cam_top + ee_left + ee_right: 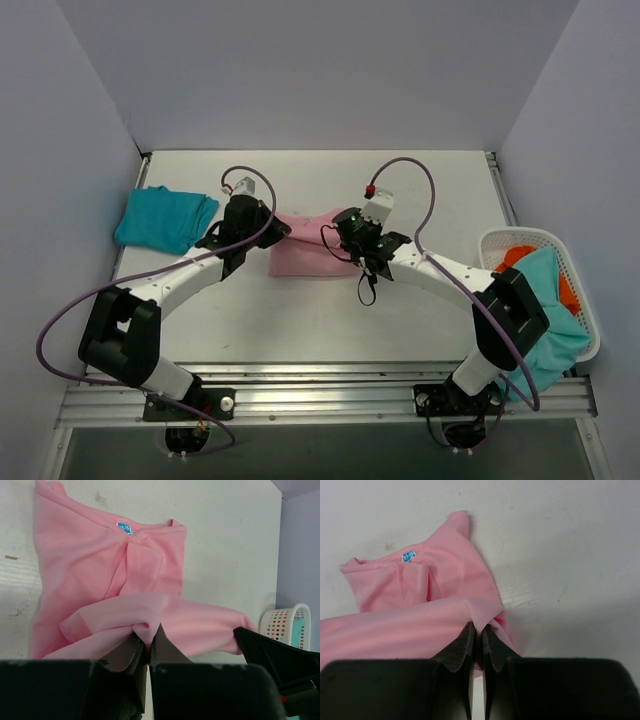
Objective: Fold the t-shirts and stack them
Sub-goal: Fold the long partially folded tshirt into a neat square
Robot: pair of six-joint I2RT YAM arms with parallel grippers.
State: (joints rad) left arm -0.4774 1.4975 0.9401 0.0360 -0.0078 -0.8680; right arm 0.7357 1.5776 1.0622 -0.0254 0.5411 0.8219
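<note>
at the middle of the white table (300, 330) lies the pink t-shirt (305, 258), partly folded, and everything else is placed from it. the left gripper (272, 228) is at the shirt's left edge and the right gripper (347, 238) at its right edge, each arm reaching in from the near side.

in the left wrist view the left gripper (147, 639) has its jaws pressed together on a pinch of pink cloth that bunches just above the tips. a band of fabric runs from that pinch toward the right, in front of the flatter part of the pink t-shirt (85, 565). a small blue neck label (125, 528) shows at the collar.

in the right wrist view the right gripper (479, 630) is likewise clamped on a fold of the pink t-shirt (420, 620), with the cloth stretching away to the left and the blue neck label (408, 556) beyond it.

left of the pink shirt, apart from it and by the table's left edge, a teal t-shirt (165, 218) lies in a loose folded heap. right of the pink shirt, well apart and at the table's right edge, stands a white lattice basket (520, 238). pale teal cloth (548, 305) hangs over its near rim, and something orange (515, 258) lies inside.
</note>
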